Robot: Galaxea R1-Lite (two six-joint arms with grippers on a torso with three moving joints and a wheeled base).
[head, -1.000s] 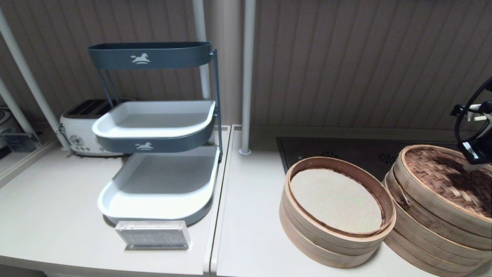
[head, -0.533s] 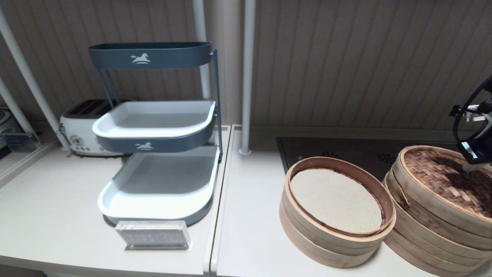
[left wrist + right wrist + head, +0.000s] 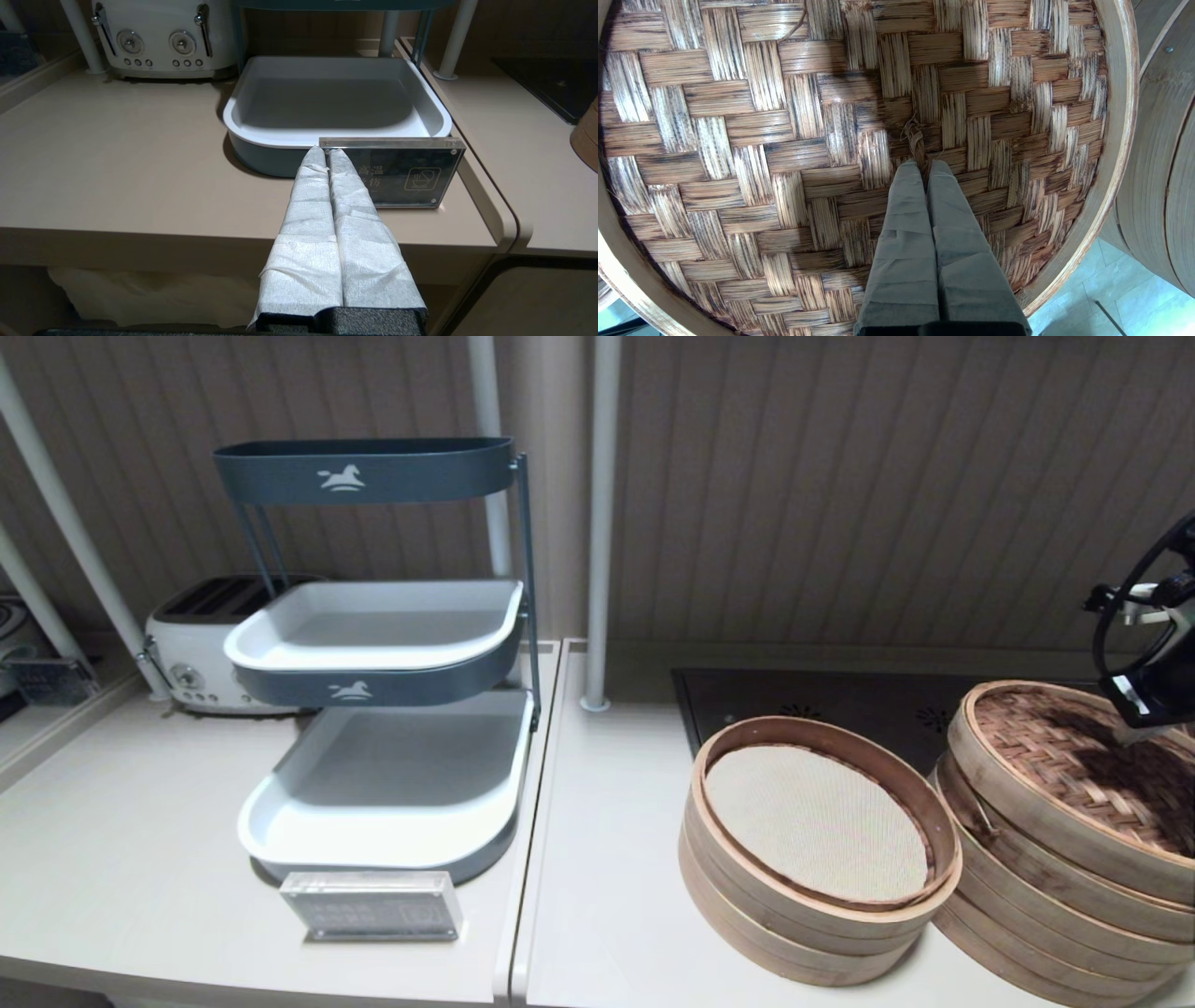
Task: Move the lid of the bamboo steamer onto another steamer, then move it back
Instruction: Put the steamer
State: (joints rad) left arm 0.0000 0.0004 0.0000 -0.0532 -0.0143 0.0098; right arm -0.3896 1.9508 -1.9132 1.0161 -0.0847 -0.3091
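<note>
While the right gripper (image 3: 924,163) pinches its cloth-wrapped fingers together on the small twisted fibre loop (image 3: 916,135), the round reddish-brown woven bamboo steamer lid (image 3: 1074,761) sits tilted atop the right-hand stack of pale bamboo rings (image 3: 1046,905). Despite that tilt, the lid still rests on the stack. Left gripper (image 3: 327,151) rests closed, parked near the counter's edge

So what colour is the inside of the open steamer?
Cream, with a fine mesh pattern: a cloth liner inside the open steamer. Head view shows it best.
</note>
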